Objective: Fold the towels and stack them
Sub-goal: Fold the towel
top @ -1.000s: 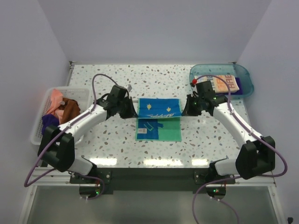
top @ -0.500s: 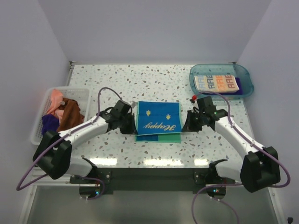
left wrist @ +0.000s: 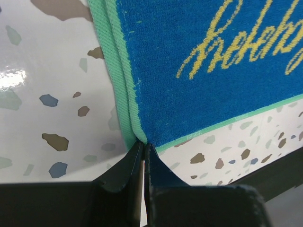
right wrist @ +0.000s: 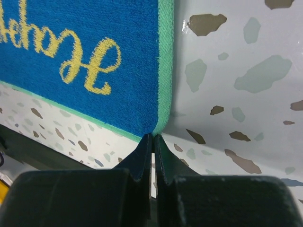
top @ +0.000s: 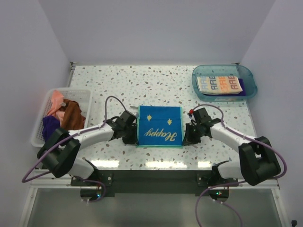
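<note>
I see left end effector (left wrist: 143, 144) and right end effector (right wrist: 153, 137) clamped on Happy towel (top: 160, 125) near corners, likely to align the fold edges.

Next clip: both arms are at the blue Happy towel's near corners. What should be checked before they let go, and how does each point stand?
1. Left gripper shut on the near-left corner of the blue terry towel with yellow Happy lettering: ok.
2. Right gripper shut on its near-right corner: ok.
3. Folded layers' green hems aligned: ok, they run close together.
4. Top surface flat, no wrinkles: ok.
5. Corners down on the speckled table: cannot tell.
6. Teal plastic tray holding the folded white lettered towel unobstructed: ok.
</note>
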Action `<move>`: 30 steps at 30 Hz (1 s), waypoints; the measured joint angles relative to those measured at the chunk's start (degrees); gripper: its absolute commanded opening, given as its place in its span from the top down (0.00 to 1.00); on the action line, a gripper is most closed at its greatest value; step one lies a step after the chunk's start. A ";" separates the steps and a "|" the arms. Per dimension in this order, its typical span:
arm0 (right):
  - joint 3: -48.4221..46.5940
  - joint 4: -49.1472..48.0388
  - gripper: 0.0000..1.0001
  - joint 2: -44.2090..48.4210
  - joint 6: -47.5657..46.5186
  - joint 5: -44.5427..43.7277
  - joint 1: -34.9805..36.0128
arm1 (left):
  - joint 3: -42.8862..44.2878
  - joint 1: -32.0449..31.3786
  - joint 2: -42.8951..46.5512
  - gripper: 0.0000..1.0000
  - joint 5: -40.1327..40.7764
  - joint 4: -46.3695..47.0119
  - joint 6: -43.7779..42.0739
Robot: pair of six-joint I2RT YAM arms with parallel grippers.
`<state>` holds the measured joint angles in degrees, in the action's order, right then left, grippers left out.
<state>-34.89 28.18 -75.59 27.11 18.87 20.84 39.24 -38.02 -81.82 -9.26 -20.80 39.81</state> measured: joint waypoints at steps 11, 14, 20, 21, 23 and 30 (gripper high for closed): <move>1.27 -2.23 1.00 -1.03 0.55 -1.44 0.66 | -1.07 -0.79 -0.33 1.00 1.57 1.49 1.07; 1.25 -2.10 1.00 -0.94 0.55 -1.51 0.70 | -0.92 -0.92 -0.22 1.00 1.99 1.31 1.14; -1.97 1.60 1.00 2.08 0.44 -2.93 0.90 | 2.78 -1.11 1.70 1.00 3.80 -2.40 1.09; -2.91 2.29 1.00 3.08 0.44 -3.02 0.92 | 3.82 -1.11 2.45 1.00 4.48 -3.32 1.09; -4.00 2.58 1.00 4.52 0.48 -3.06 1.05 | 4.63 -1.11 3.89 1.00 5.11 -3.98 1.09; -2.23 2.03 1.00 6.05 1.66 -2.86 3.58 | 2.91 -1.14 6.32 1.00 5.62 -5.11 1.20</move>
<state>-37.12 30.22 -69.54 28.77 16.01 24.43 42.15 -39.16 -75.50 -3.64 -25.91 41.01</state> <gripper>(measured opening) 0.021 0.072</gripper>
